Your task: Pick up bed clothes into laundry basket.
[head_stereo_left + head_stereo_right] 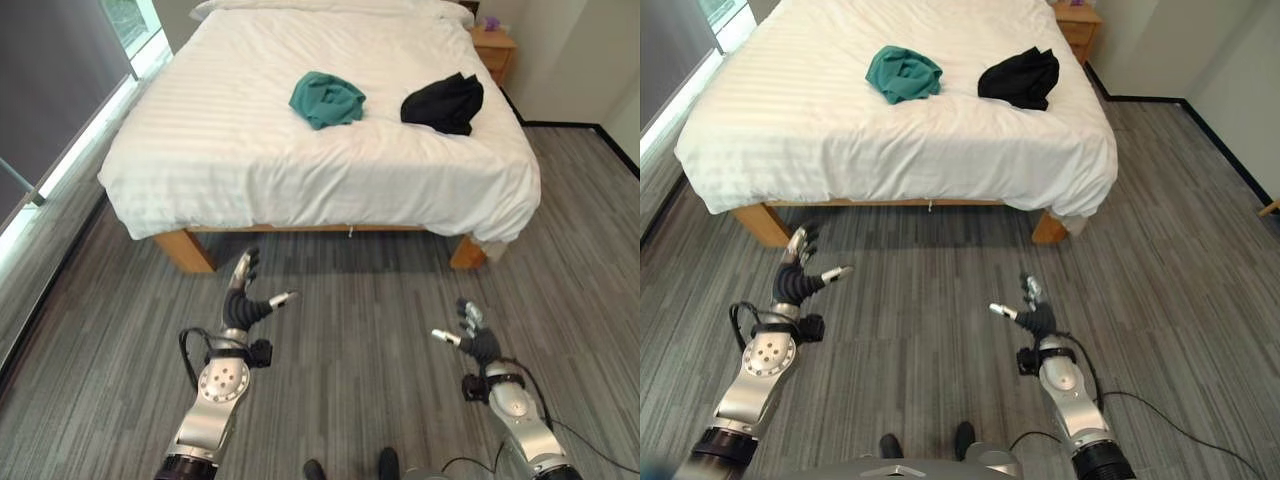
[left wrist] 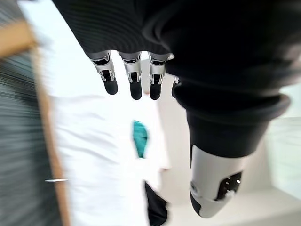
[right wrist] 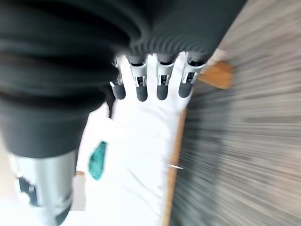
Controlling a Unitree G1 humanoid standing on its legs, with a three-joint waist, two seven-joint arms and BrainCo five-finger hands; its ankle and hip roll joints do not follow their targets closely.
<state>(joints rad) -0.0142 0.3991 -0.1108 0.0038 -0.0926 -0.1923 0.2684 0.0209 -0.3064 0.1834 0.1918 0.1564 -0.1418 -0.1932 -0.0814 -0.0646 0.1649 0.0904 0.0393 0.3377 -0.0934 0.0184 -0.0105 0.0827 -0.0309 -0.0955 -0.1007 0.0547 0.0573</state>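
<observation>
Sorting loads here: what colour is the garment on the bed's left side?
Teal green garment, clearest in the left eye view.

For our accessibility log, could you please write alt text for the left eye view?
Two crumpled garments, a teal garment and a black garment, lie apart on a white-sheeted bed with wooden legs. In front, over grey wood-look floor, the left hand and right hand are held out open and empty, short of the bed.
</observation>
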